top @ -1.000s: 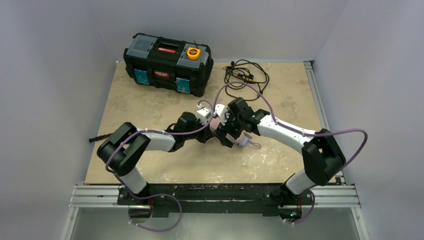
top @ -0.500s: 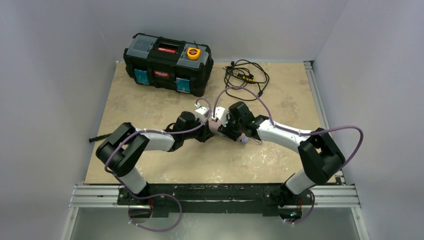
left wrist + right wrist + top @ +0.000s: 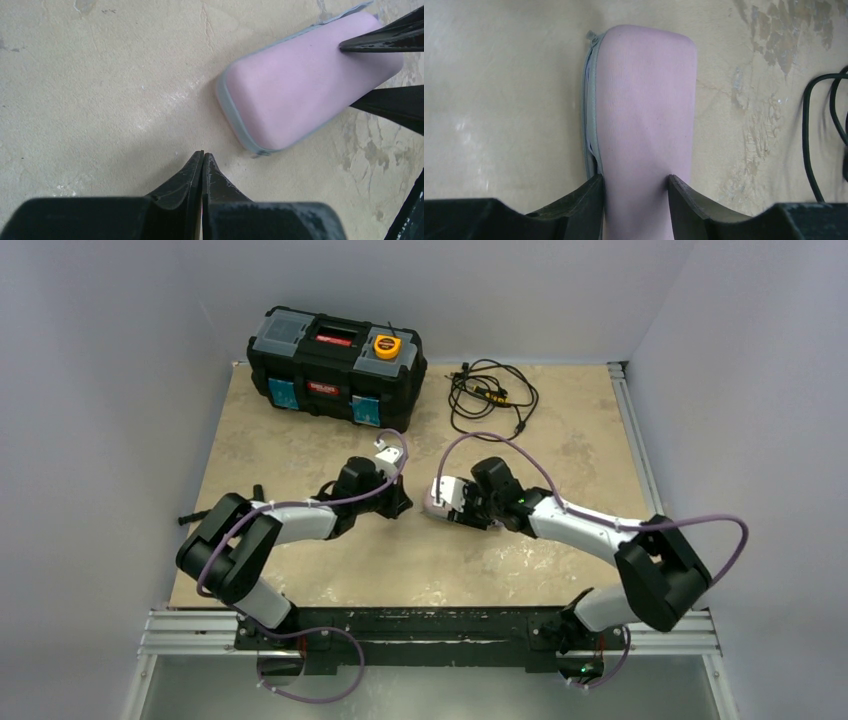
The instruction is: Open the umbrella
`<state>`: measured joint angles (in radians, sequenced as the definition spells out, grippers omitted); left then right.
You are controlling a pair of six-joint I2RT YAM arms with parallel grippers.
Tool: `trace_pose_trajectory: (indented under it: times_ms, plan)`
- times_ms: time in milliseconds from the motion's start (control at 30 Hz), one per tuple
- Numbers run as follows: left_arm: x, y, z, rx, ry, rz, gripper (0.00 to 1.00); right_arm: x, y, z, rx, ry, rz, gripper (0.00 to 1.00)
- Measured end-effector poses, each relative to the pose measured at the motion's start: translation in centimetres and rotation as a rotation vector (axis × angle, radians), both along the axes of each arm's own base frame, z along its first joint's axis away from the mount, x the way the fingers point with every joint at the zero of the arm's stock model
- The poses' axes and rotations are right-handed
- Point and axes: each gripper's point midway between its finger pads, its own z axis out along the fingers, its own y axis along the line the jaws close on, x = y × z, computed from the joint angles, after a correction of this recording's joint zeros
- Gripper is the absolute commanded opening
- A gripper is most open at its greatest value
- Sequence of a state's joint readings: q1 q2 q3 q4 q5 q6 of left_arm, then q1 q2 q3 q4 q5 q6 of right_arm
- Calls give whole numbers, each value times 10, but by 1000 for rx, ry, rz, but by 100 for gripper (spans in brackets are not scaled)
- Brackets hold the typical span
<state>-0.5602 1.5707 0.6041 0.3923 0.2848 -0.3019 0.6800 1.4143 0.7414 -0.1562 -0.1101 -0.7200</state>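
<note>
The umbrella (image 3: 436, 502) is packed as a pinkish oblong capsule with a grey zip seam, lying on the beige table near its middle. My right gripper (image 3: 457, 508) comes in from the right and is shut on the capsule's near end. In the right wrist view the umbrella (image 3: 644, 100) runs away from the right gripper (image 3: 635, 182), both fingers pressing into its soft sides. My left gripper (image 3: 401, 503) is shut and empty, a short way left of the capsule. In the left wrist view the left gripper (image 3: 203, 154) has its tips together on bare table, below and left of the umbrella (image 3: 300, 90).
A black toolbox (image 3: 335, 365) with a yellow tape measure (image 3: 387, 344) on its lid stands at the back left. A coiled black cable (image 3: 490, 390) lies at the back centre. A thin black tool (image 3: 195, 517) sticks out at the table's left edge.
The two arms, bunched together over the capsule before, have drawn apart. The left gripper pulled back to the left, and the right gripper closed on the capsule.
</note>
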Motion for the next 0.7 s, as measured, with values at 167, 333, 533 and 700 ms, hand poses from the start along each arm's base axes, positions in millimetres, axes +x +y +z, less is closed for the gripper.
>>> trace_pose_trajectory:
  times_ms: [167,333,533,700]
  plan:
    - [-11,-2,-4,4,0,-95,0,-31,-15,-1,-62,-109,260,39]
    - [-25,-7,-4,-15,-2,-183,17,-25,-3,-2,-84,-94,357,33]
    - [-52,7,-3,-20,3,-192,27,6,14,1,-15,-4,237,33]
    - [-45,9,8,-20,-39,-166,27,9,15,1,23,44,161,33]
